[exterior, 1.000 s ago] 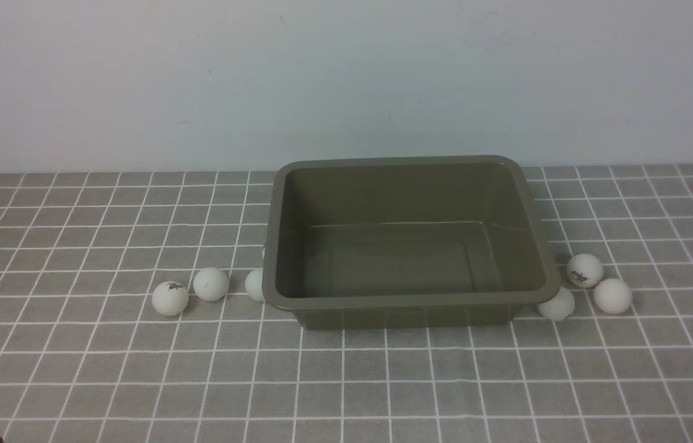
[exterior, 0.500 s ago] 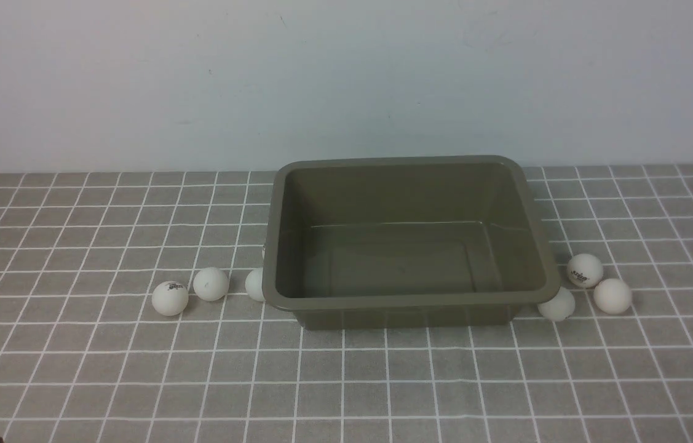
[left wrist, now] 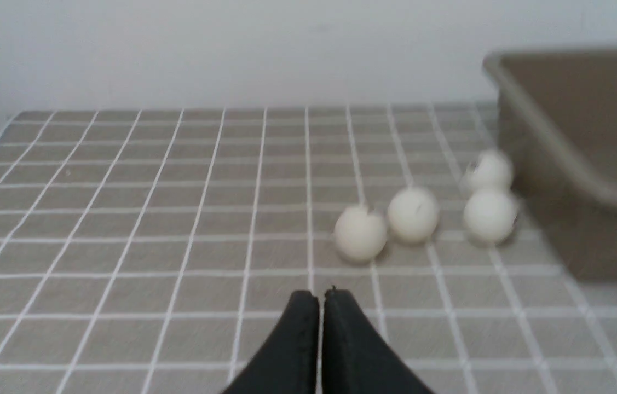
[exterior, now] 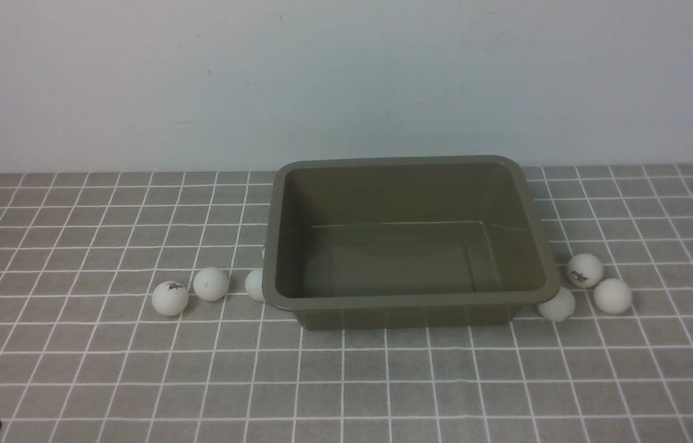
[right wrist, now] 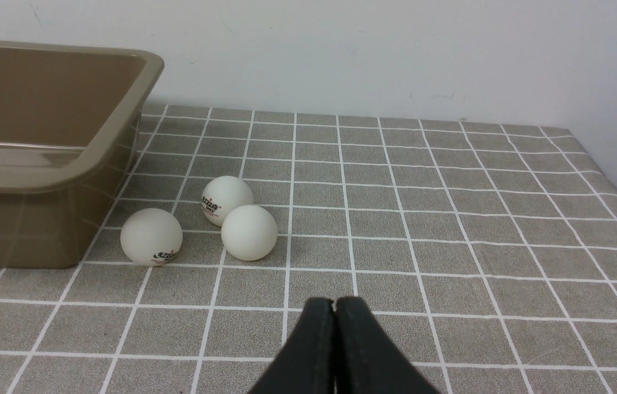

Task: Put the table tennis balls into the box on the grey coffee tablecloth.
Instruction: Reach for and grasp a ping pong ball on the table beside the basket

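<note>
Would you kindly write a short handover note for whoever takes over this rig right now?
Left gripper: shut, holding nothing.
Right gripper: shut, holding nothing.
Box: empty, standing on the tablecloth.
Balls: four lie by the box's left side, three by its right side, all on the tablecloth.
Done: nothing yet.
Left: all seven balls to go into the box.

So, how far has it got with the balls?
Nothing is done yet: the box holds no ball. Nothing is in hand: the left gripper and right gripper are both shut, empty. Left to do: four balls lie on the cloth left of the box, three more right of it.
</note>
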